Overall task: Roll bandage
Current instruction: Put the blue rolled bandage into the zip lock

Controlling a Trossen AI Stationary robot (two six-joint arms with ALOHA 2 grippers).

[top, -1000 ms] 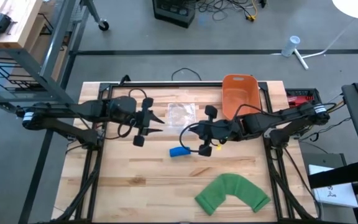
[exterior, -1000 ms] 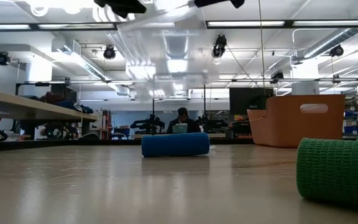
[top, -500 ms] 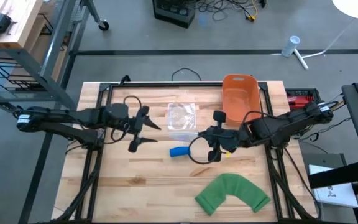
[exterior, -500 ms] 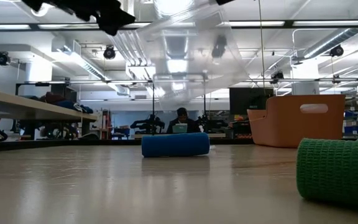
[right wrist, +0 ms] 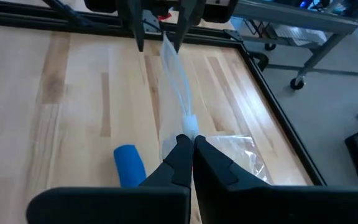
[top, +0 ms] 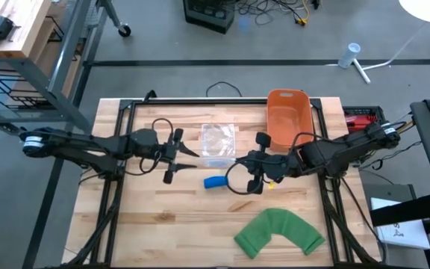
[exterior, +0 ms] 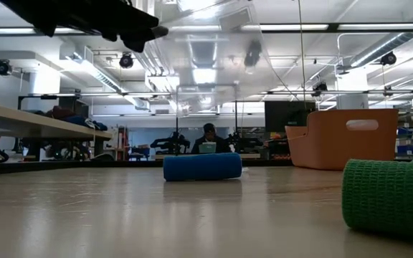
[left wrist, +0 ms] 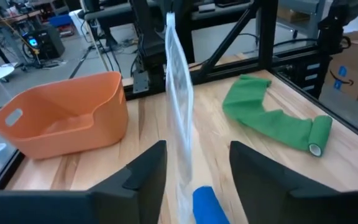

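Observation:
A clear plastic bag (top: 217,141) hangs in the air above the table's middle, held by my right gripper (right wrist: 189,142), which is shut on it. My left gripper (left wrist: 194,165) stands open at the bag's other side. Its two fingers flank the bag's thin edge (left wrist: 180,124), and I see no touch. A rolled blue bandage (top: 215,181) lies on its side on the table under the bag, also seen in the low view as blue roll (exterior: 202,166). A green bandage (top: 278,232), partly unrolled, lies near the front edge. My right gripper pinches a bunched bit of the clear bag's edge (right wrist: 189,123) between its two shut fingers. The fingers come from the table's right side, slanting down. The bag is lifted clear of the table and stretches from the pinch toward my left gripper.
An orange bin (top: 286,116) stands at the far right of the table. The green bandage (exterior: 393,193) fills the near right in the low view. Bare wood lies at the near left (top: 148,224).
My left gripper has sunk and tipped toward level, its fingers now on either side of the bag's edge. My right gripper has shifted a little toward the table's right edge, and the bag has turned in the air. The blue roll has stayed put.

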